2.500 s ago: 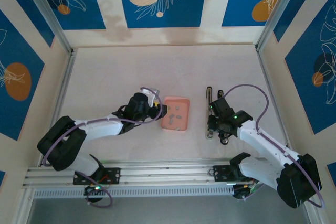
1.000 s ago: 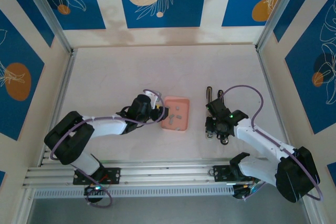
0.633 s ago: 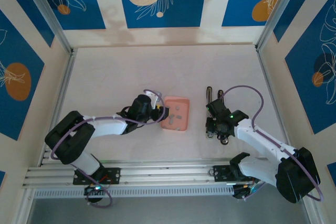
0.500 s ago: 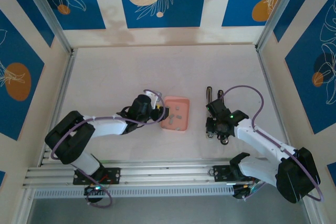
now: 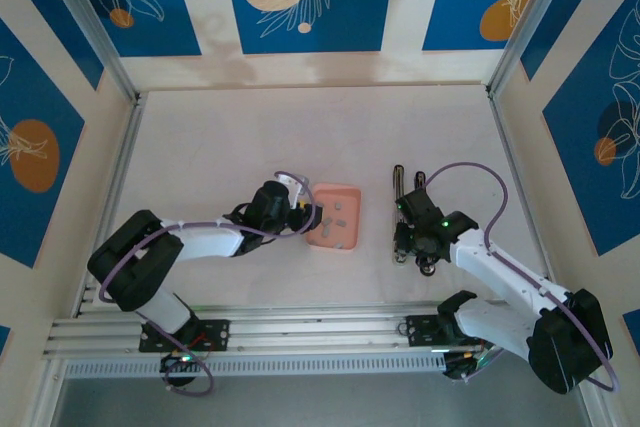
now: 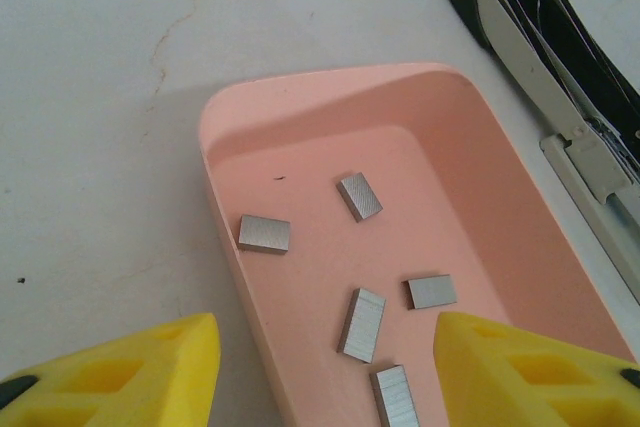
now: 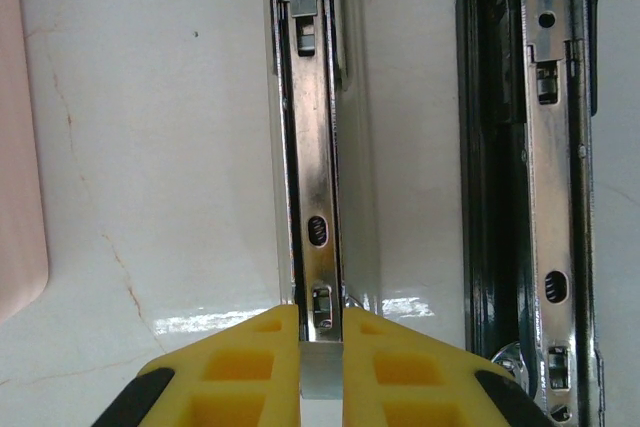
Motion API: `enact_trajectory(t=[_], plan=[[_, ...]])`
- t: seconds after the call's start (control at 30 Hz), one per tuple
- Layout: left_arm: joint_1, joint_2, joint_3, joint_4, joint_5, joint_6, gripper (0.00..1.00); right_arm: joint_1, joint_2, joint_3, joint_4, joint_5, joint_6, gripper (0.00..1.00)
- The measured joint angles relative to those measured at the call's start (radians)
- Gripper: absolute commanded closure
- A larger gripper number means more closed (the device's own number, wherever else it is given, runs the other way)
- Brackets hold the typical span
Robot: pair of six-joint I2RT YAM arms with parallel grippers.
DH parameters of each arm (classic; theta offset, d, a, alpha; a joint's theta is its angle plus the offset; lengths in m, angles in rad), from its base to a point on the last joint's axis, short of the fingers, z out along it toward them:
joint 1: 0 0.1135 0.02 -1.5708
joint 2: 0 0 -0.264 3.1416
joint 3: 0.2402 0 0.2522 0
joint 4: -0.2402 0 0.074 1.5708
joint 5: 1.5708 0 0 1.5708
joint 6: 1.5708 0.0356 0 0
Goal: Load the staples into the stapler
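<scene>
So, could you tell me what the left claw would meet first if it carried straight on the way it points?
Most likely the pink tray: the open left claw hangs over its near end, with the staples just beyond. Depth is hard to judge.

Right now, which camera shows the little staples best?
The left wrist camera. It looks down close at the staples: five grey strips lying apart in the tray, each with clear edges. The top camera shows them as tiny grey specks in the tray. The right wrist camera looks at the stapler rail.
</scene>
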Motion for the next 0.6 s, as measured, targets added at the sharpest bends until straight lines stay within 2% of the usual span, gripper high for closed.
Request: enact_trajectory(t=[0.6], plan=[[-0.002,0.003,0.0,0.001,0.0,0.0,0.42,-0.003,0.034,0.0,0.015,-0.001,-0.004,0.85]])
